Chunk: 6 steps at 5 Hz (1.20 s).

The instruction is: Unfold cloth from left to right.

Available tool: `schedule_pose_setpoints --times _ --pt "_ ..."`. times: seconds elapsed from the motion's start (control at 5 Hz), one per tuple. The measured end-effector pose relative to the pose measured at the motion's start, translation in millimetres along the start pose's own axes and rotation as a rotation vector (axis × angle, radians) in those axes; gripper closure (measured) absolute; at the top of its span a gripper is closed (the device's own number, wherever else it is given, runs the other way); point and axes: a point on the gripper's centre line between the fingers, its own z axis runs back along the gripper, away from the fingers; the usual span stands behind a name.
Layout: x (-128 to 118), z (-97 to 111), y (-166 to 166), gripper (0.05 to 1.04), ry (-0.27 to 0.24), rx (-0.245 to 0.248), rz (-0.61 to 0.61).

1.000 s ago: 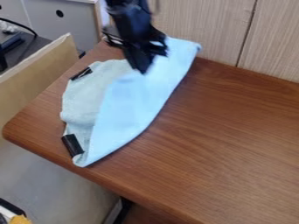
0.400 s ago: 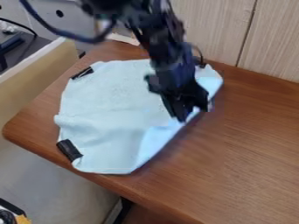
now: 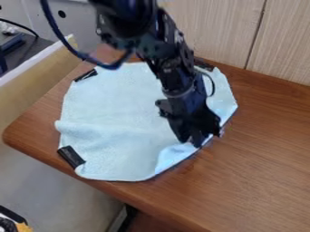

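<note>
The brown wooden tabletop (image 3: 260, 149) is the biggest thing, and the light blue cloth (image 3: 115, 104) lies on it, near the corner at the left of the view. Most of the job looks done. The cloth is spread wide, and its big middle part lies open, from the left side almost all the way to the right side. The black robot arm (image 3: 176, 74) hangs over the back and right part of the cloth. Its hand (image 3: 192, 142) is low down, right at the cloth's lower right edge. I can't tell if the hand is apart, together or clamped on the cloth. What is left looks small. Next to the hand, a brighter bit of the edge, the small flap (image 3: 172, 157), is tucked over or bunched up, so I think it needs a little pull out to the right and then a let-go. On the left side there is a soft wrinkle (image 3: 100, 131) running across the cloth, and that part may want a bit of smoothing too. Two black strips sit at the cloth's left side, the lower strip (image 3: 71, 156) and the upper strip (image 3: 85, 75). They may help keep that side from sliding if the other side gets a tug.
</note>
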Motion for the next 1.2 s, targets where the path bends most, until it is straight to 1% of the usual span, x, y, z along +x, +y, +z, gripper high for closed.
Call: schedule_pose_setpoints --times 0.2,0.4,0.6,0.8,1.0,1.2 --pt "-1 0 0 0.22 0.003 0.002 -0.002" --pt "-3 0 2 0.071 0.014 0.004 -0.011" --pt "2 17 5 0.075 -0.009 0.017 -0.018" --pt "0 40 8 0.081 -0.026 0.029 -0.035" --pt "-2 72 10 0.082 -0.038 0.054 -0.06" --pt "-8 112 17 0.082 -0.078 0.053 -0.062"
